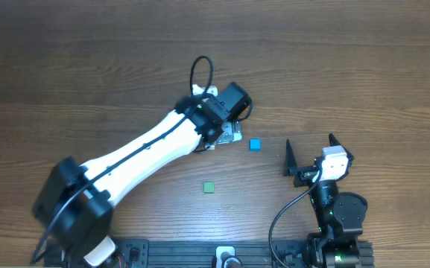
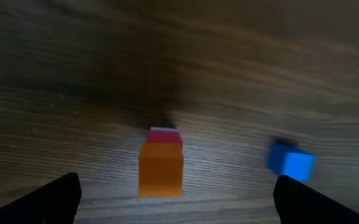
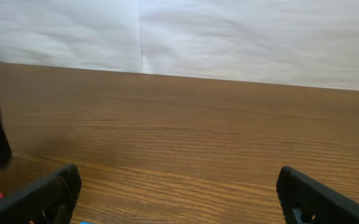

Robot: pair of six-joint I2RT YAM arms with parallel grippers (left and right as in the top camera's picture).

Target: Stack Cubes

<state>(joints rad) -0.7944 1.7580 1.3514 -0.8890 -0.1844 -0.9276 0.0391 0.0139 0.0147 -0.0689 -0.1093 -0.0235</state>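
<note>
Left gripper (image 2: 177, 199) stood wide open, holding nothing, its two dark fingers (image 2: 55, 199) well out to either side of an orange cube (image 2: 160, 169) on the table (image 1: 88, 59). Neither finger touched the cube. A red cube (image 2: 165, 135) showed as a thin strip right against the orange one on its far side. Whether the orange cube sat on top of the red one or just beside it, I could not tell from the blurred wrist view.

From above, the left arm reached from its base at the lower left up to the middle of the table, and its wrist covered the orange and red cubes. A black cable (image 1: 200, 71) looped over the wrist. The blue cube (image 1: 255, 144) lay flat on the wood just to the right of that gripper, between it and the right gripper (image 1: 311, 151); it touched nothing. The green cube (image 1: 209, 187) sat alone nearer the arm bases, apart from the blue cube and from both grippers.

The right gripper was also wide open and empty — its fingers spread apart close to its own base at the lower right, pointing up the table. Its wrist view looked across bare wood to a white wall (image 3: 241, 37).
</note>
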